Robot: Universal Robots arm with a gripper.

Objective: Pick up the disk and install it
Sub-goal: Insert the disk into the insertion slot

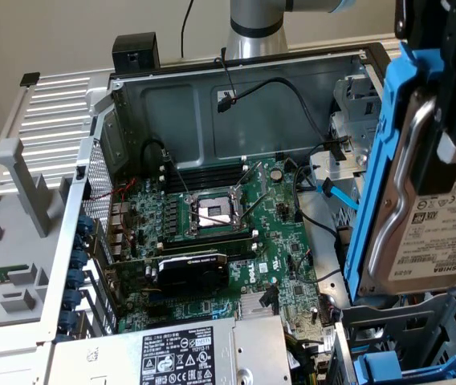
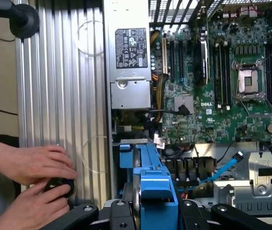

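Observation:
The disk (image 1: 441,233) hangs tilted on edge at the exterior view's right, a silver drive with a white label in a bright blue carrier (image 1: 372,184). My gripper (image 1: 446,84) is shut on it from above. The disk is held over the drive cage (image 1: 421,321) at the open computer case's front corner, apart from it. In the wrist view the blue carrier's edge (image 2: 153,182) runs between my black fingers (image 2: 90,213), with the case below.
Inside the case lie the motherboard (image 1: 280,273), its processor socket (image 1: 214,212), a graphics card (image 1: 192,269) and the grey power supply (image 1: 172,353). A blue cable (image 1: 336,196) hangs beside the cage. A person's hands (image 2: 35,167) hold a small black object (image 2: 59,187) beside the case.

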